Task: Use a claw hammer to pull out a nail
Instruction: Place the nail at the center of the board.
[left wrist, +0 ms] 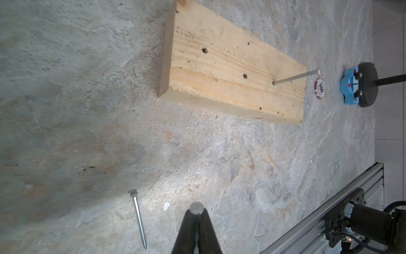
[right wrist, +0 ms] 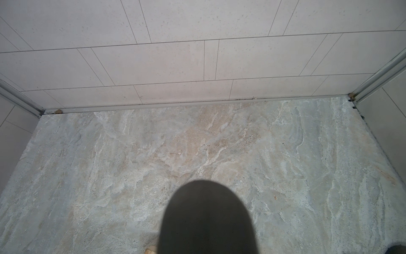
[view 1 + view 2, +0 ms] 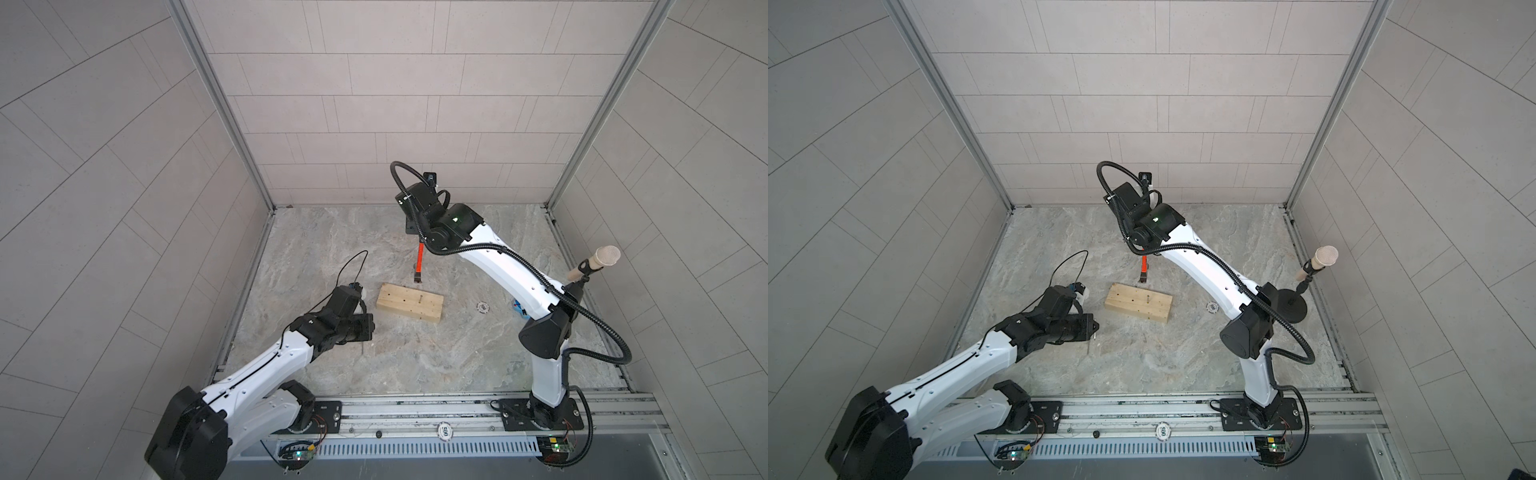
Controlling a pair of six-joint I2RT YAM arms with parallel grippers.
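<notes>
Stone floor [image 3: 395,365] between wooden block [image 3: 409,306] and front rail [image 3: 415,409]: broad open lane; one loose nail [image 1: 138,220] lies flat near its left side; left gripper [image 1: 196,214], closed on a held nail [image 1: 196,208], sits low just beside it; left arm [image 3: 291,353] fills the corner left of the block; block top open except one upright nail [image 1: 295,77] toward its right end; claw hammer [image 3: 419,264] hangs just behind the block, barring the rear approach; right of the block, poker chip [image 3: 482,307], blue toy car [image 1: 349,88] and microphone stand [image 3: 1293,307] narrow the gap; rear floor up to the back wall [image 2: 197,66] open.
</notes>
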